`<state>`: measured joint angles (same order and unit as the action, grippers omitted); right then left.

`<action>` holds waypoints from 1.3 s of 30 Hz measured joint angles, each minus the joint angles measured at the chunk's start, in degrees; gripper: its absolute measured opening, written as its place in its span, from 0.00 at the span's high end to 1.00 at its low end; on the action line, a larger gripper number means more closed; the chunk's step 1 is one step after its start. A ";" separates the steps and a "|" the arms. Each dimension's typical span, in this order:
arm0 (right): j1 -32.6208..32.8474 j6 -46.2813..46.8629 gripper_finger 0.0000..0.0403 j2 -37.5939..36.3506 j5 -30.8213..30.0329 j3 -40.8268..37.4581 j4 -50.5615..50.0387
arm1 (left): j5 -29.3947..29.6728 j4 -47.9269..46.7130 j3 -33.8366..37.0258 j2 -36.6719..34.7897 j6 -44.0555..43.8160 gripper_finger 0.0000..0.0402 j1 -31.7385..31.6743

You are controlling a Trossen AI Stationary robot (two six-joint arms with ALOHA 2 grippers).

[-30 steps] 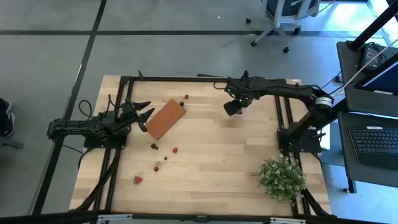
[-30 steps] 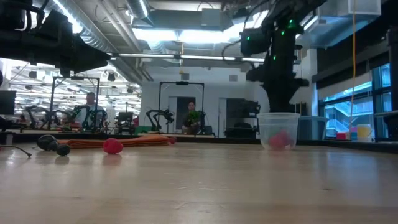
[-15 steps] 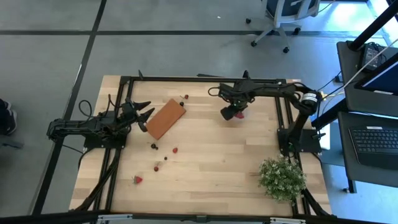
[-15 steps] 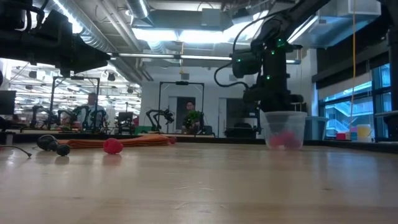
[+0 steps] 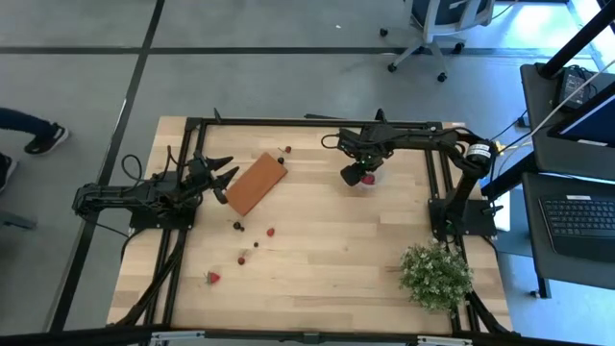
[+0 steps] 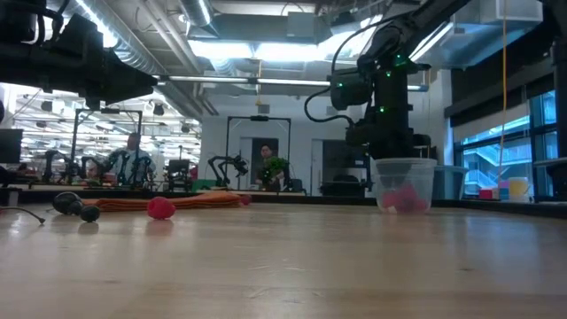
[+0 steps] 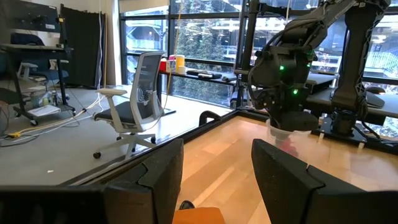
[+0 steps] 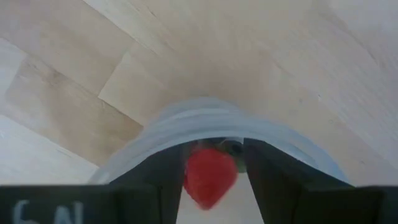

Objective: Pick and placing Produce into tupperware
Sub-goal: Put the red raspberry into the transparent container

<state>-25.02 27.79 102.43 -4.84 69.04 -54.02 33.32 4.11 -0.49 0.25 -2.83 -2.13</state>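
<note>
The tupperware (image 6: 405,184), a small translucent cup, stands on the table's far right part, with a red berry (image 6: 403,199) on its bottom. My right gripper (image 5: 354,176) hangs open just over the cup's left rim, pointing down. Its wrist view shows that berry (image 8: 208,174) through the finger gap, with the rim (image 8: 205,109) arching beyond. Loose berries lie mid-table: a dark one (image 5: 238,227), red ones (image 5: 270,232) (image 5: 212,278), and two (image 5: 286,150) at the block's far end. My left gripper (image 5: 223,178) waits open at the left. My right gripper: its fingers (image 8: 155,168) stand at the cup's rim from above, but I cannot tell whether they touch it.
A flat orange-brown block (image 5: 256,183) lies slanted right of my left gripper. A bushy green plant (image 5: 435,276) sits at the near right corner. Black frame rails (image 5: 288,122) run along the far edge and both sides. Bare wood lies between the loose berries and the cup.
My right gripper moved straight down over the cup, and is still moving slowly. The cup shifted slightly on the table, and the berry inside it now shows from above beside the gripper.
</note>
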 joint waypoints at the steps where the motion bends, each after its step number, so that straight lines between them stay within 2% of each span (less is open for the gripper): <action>1: 0.00 0.06 0.56 0.00 0.00 0.00 -0.01 | 0.01 -0.02 0.02 0.00 0.00 0.54 0.02; 8: 0.02 0.31 0.50 0.00 -0.04 5.25 -6.23 | 0.00 -0.02 -0.01 0.00 0.00 0.54 0.00; 15: 2.12 -0.27 0.50 -0.29 -0.31 20.96 -13.55 | -0.04 0.01 0.00 0.00 -0.56 0.54 0.00; 19: 5.55 -3.23 0.50 -3.77 -2.89 29.12 -12.78 | -1.45 0.01 0.00 0.00 -4.49 0.54 0.02; 22: 9.04 -5.22 0.50 -9.15 -6.64 31.76 -10.02 | -1.51 0.01 0.00 0.00 -4.50 0.54 0.01; 25: 13.28 -8.14 0.50 -16.40 -9.30 30.65 -4.70 | -1.51 0.01 0.00 -0.02 -4.50 0.54 0.00; 30: 20.58 -12.92 0.50 -27.03 -9.36 24.01 3.08 | -1.51 0.01 0.02 0.00 -5.16 0.54 0.02; 34: 25.61 -14.90 0.50 -34.46 -10.18 15.22 9.62 | -1.51 0.01 0.00 -0.01 -5.69 0.54 0.02; 39: 30.14 -16.66 0.50 -43.26 -14.50 2.55 16.85 | -1.57 0.01 0.02 0.00 -5.81 0.54 0.02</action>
<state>5.12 11.13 59.17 -19.34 71.59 -37.17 31.75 4.12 -0.47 0.25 -8.64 -2.11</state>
